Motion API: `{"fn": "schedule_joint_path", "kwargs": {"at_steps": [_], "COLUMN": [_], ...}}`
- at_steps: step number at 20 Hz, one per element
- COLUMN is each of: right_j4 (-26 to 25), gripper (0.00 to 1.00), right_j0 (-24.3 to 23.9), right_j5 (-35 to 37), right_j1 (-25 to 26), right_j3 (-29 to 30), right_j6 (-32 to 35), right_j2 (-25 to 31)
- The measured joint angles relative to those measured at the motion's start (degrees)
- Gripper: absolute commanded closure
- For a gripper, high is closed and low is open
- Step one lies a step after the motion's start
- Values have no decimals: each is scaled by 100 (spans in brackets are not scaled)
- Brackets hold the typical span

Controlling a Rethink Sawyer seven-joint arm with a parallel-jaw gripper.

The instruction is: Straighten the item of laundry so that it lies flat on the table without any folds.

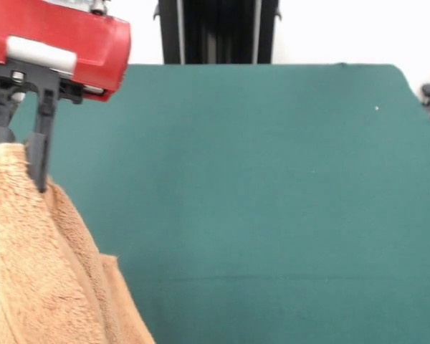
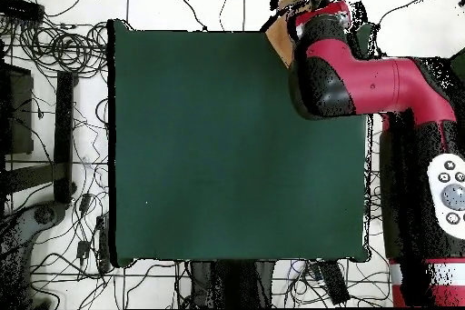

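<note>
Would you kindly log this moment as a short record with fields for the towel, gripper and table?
towel: tan-orange terry towel, lifted, hanging bunched from the gripper at the table's corner
gripper: gripper shut on the towel's top edge
arm: red arm reaching over the table's corner
table: green table, towel not laid flat on it

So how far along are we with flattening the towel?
Done: the hand is shut on the towel and has it lifted, hanging bunched at the table corner. Left: everything else. It has to be laid on the green cloth, spread flat and released.
</note>
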Motion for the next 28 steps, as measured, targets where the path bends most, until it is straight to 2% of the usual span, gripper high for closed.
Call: {"fn": "schedule_joint_path", "kwargs": {"at_steps": [9,14,24,28], "right_j4": [-558,-805,-1010,-1047], "gripper": [100,100,100,100], "right_j0": [-535,-648,-908,-1127], "right_j5": [0,0,289,423], "right_j1": [177,276,489,718], "right_j3": [61,60,58,49], "right_j6": [-397,-710,-1258,-1671], "right_j2": [852,965,1400,1769]}}
